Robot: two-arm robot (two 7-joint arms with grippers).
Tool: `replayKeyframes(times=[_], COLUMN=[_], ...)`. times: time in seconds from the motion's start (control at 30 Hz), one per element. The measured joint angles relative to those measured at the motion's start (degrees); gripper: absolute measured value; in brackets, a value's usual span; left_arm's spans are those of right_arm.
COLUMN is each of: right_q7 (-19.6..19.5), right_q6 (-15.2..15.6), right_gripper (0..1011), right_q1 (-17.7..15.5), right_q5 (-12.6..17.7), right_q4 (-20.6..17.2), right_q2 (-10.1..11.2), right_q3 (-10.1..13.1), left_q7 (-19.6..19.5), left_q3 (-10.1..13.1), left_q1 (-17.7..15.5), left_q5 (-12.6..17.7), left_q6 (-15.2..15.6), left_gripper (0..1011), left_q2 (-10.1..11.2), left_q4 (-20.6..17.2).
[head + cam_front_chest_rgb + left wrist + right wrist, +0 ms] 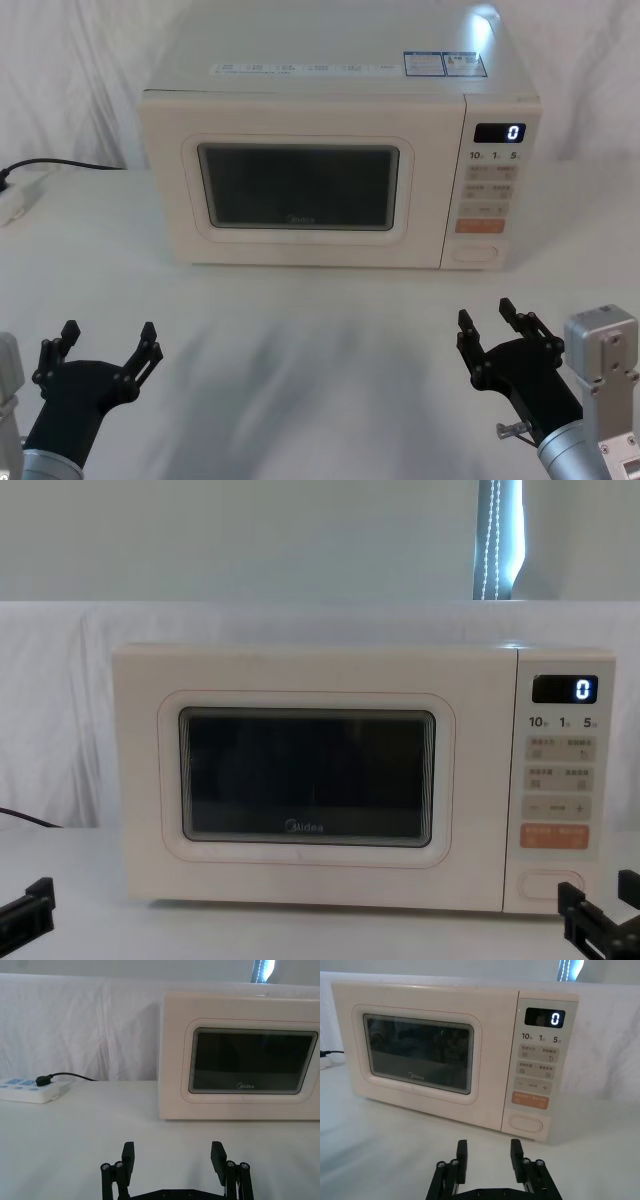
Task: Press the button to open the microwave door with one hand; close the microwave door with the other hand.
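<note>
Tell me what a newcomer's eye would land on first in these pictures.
The cream microwave at the back of the white table dominates, its microwave door shut and the display on the panel at its right glowing "0". Below that display sit an orange key and the wide cream button at the panel's bottom. Near the front edge, the left gripper and right gripper hover open, well short of the microwave.

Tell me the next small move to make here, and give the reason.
Probably ease the right gripper forward toward the button. The microwave door is shut, so pressing comes first. That gripper hovers partly open above the table just short of the control panel, nearly in line with the button, while the left gripper waits open, farther left, in front of the door's left side.
</note>
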Motion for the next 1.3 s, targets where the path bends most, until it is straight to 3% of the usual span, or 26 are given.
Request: replayKeyframes(times=[0.63,1.3], right_q7=[0.0,0.33], right_q6=[0.0,0.22], right_gripper=[0,0], right_q1=[0.0,-0.18], right_q5=[0.0,-0.91], right_q4=[0.0,-0.52], right_q2=[0.0,-0.69], right_q3=[0.0,0.92], left_q7=[0.0,0.0], left_q3=[-0.01,-0.01], left_q1=[0.0,0.0], left_q5=[0.0,0.0], left_q6=[0.0,0.0], left_gripper=[1001,1001], left_q2=[0.0,0.0], left_q4=[0.0,0.0])
